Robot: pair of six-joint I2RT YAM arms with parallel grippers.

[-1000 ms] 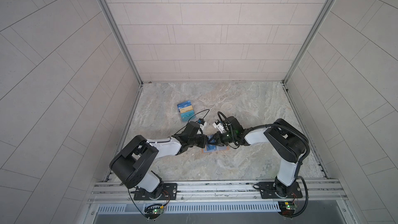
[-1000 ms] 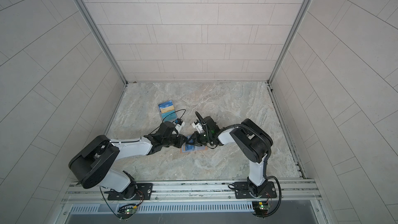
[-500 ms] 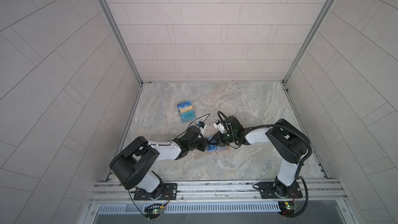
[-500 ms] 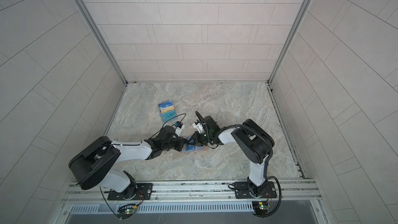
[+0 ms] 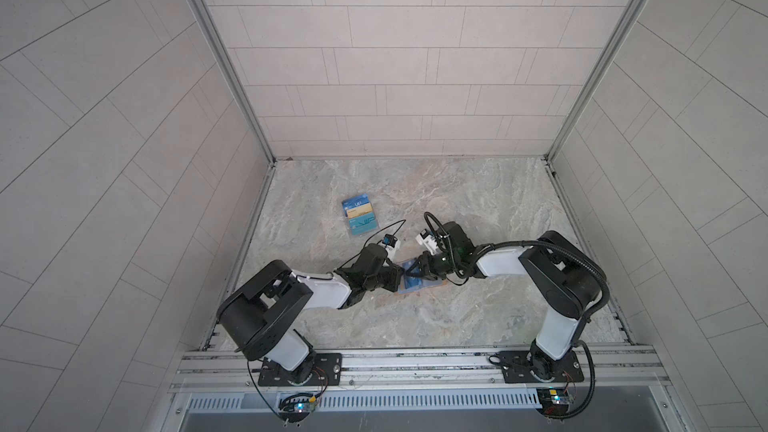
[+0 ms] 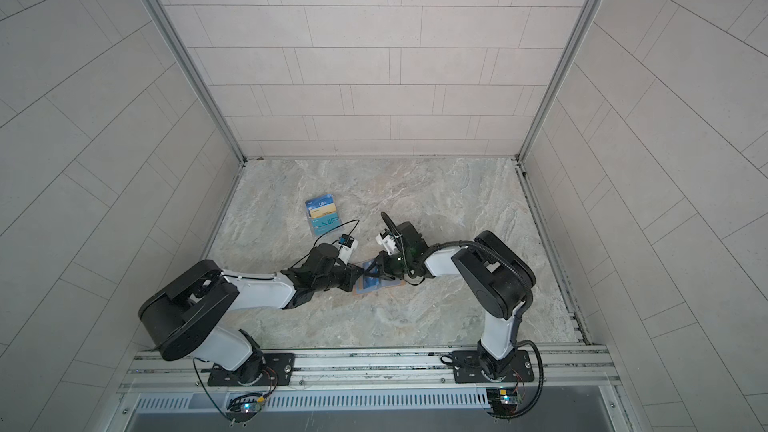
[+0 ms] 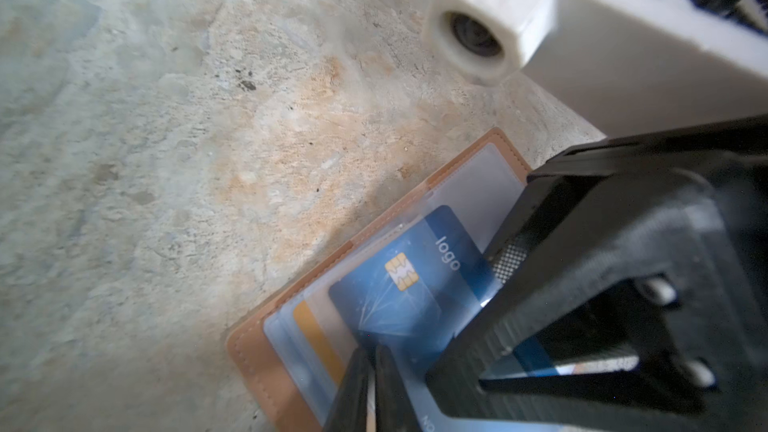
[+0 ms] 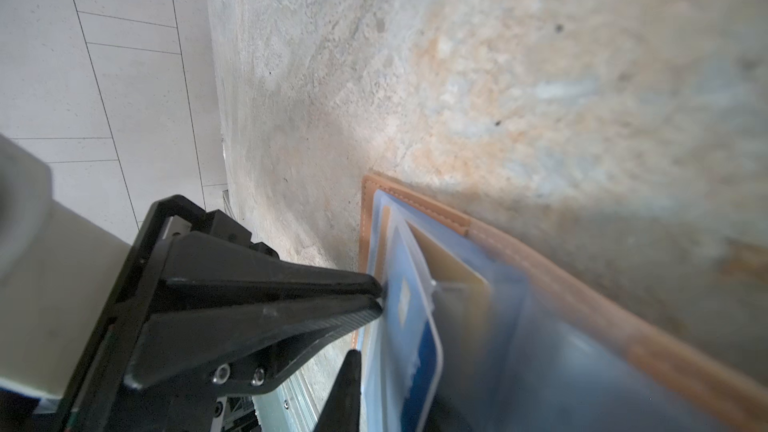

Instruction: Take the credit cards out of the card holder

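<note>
Lying opened flat on the table (image 5: 478,209), the card holder (image 5: 430,285) is flanked by both claws — its long axis is set roughly from 9 to 3 o'clock in both top views. The dark blue card (image 7: 399,280) is housed in one of the clear sleeves (image 7: 473,189) on the holder's 9 o'clock half. Its own long axis is judged to run crosswise, about 12 to 6. The gold card (image 7: 309,324) is tucked in a leaf beside it.

The left claw (image 8: 379,297) is pointed in from 9 o'clock with its jaws pressed together. Its tips are touching the edge of the blue card's leaf, and nothing is seen nipped between them. The right claw (image 5: 411,274) is set in from 3 o'clock astride that same leaf. One finger (image 8: 349,388) is seen just beside it and the other is hidden behind, so a bite cannot be confirmed. Neither arm can be called nearer — both are at the card.

The left arm is folded, its elbow raised, and reaches down to the holder from its base at 7 o'clock. The right is folded, its elbow raised at 4 o'clock and its forearm sloped down toward 9. A loose card pile (image 5: 360,216) is seen well apart, at 11 o'clock from the holder.
</note>
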